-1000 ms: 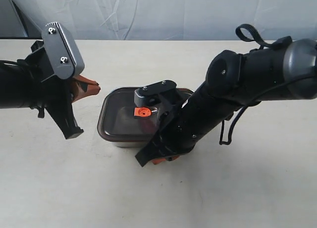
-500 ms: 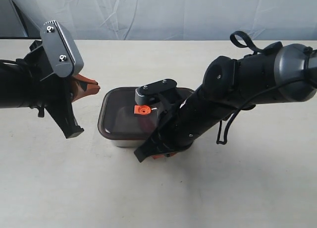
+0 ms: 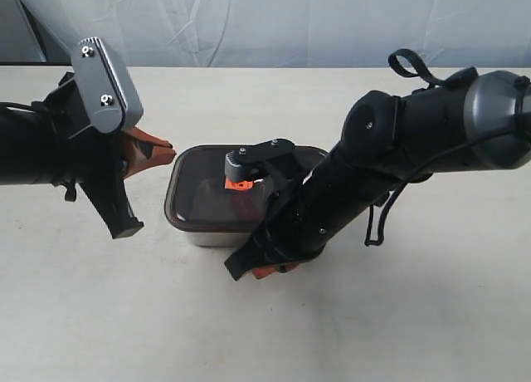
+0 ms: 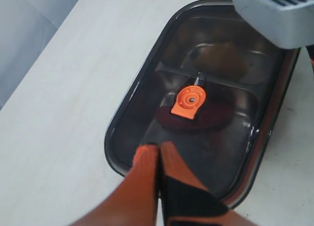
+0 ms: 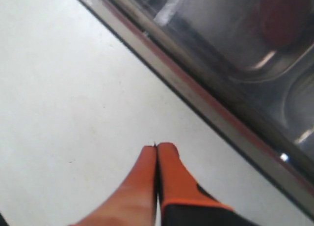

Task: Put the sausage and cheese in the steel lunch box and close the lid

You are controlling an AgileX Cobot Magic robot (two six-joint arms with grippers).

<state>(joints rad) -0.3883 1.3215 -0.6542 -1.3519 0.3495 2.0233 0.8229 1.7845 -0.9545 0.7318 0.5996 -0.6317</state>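
Your right arm is still leaning across the shiny silver rectangular steel lunch box (image 3: 207, 239), and the left gripper (image 3: 170, 151) has crept toward its side. Both pairs of orange fingers are pressed together on nothing (the right gripper (image 5: 157, 150) sits just outside the rim). The dark smoky translucent lid (image 3: 199, 201) lies on the box as before, with the red toy sausage (image 4: 211, 119) and the yellow-orange cheese wedge (image 4: 223, 56) dimly visible beneath. I'd judge only pressing it home remains. The off-white matte table (image 3: 249, 332) meets a wrinkled pale backdrop sheet (image 3: 290, 17).
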